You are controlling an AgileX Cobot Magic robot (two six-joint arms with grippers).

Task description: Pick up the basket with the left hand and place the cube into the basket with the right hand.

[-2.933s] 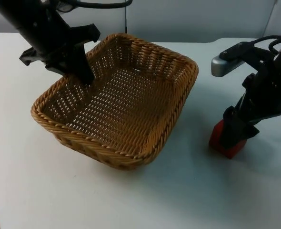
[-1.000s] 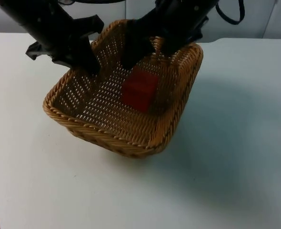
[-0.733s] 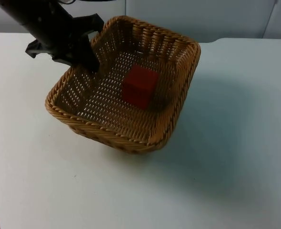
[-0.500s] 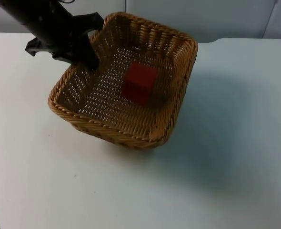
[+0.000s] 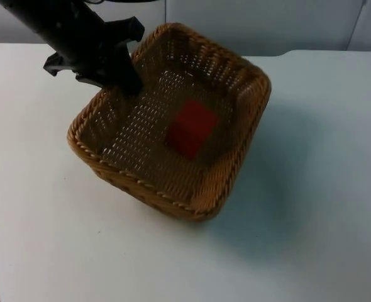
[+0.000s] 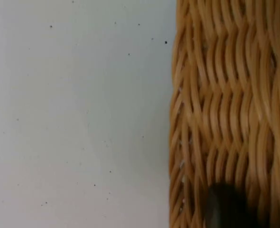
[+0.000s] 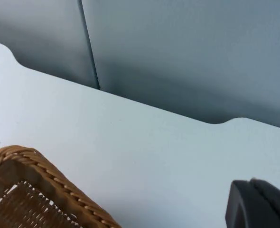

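I find the red cube (image 5: 191,129) lying on the floor of the wicker basket (image 5: 232,165), slightly right of the basket's middle and clear of all four walls, in the upper centre of the top view. The cube's outline is smeared, so I cannot confirm whether it sits flat.

The basket is tilted: its near right corner stands high and its rim runs down toward the left. It throws a broad shadow on the white table (image 5: 311,239) to the lower right, which suggests it is off the surface.

The left gripper (image 5: 126,80) is at the upper left of the top view, clamped on the basket's far left wall, one finger inside and the rest outside. In the left wrist view the woven wall (image 6: 225,109) runs close past a black fingertip (image 6: 225,209), with bare table beside it.

The right wrist view takes in a basket corner (image 7: 31,164), the table edge and the grey partition wall (image 7: 187,52). One fingertip of the right gripper appears there; I cannot tell its opening.
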